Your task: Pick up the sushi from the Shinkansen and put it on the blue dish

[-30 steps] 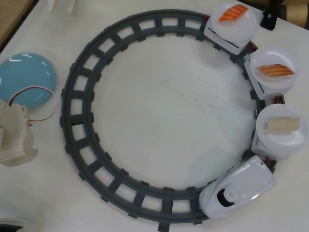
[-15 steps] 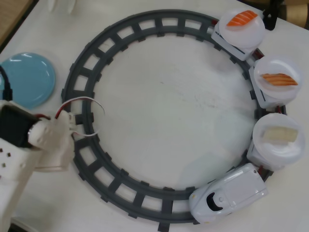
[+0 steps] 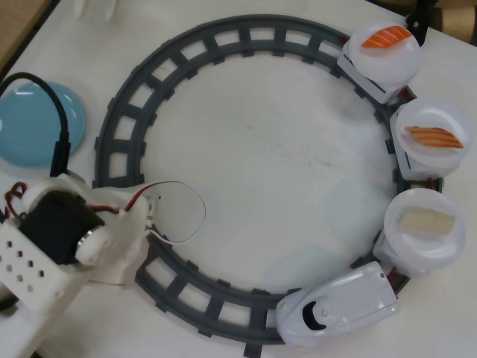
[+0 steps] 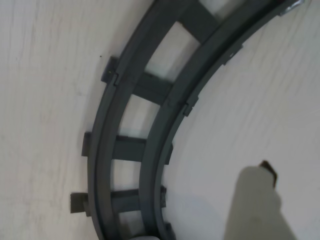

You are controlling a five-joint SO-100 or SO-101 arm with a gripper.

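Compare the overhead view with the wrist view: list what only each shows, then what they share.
Only the overhead view shows the whole Shinkansen, its three white plates, the cream sushi, two salmon sushi pieces, the blue dish and the arm's body. Only the wrist view shows a pale tool finger close up. Both show the tip of the Shinkansen's nose, the grey track and the white table.

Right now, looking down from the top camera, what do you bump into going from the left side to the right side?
Blue dish → robot arm → empty middle of the track → Shinkansen nose → plate with the pale sushi.
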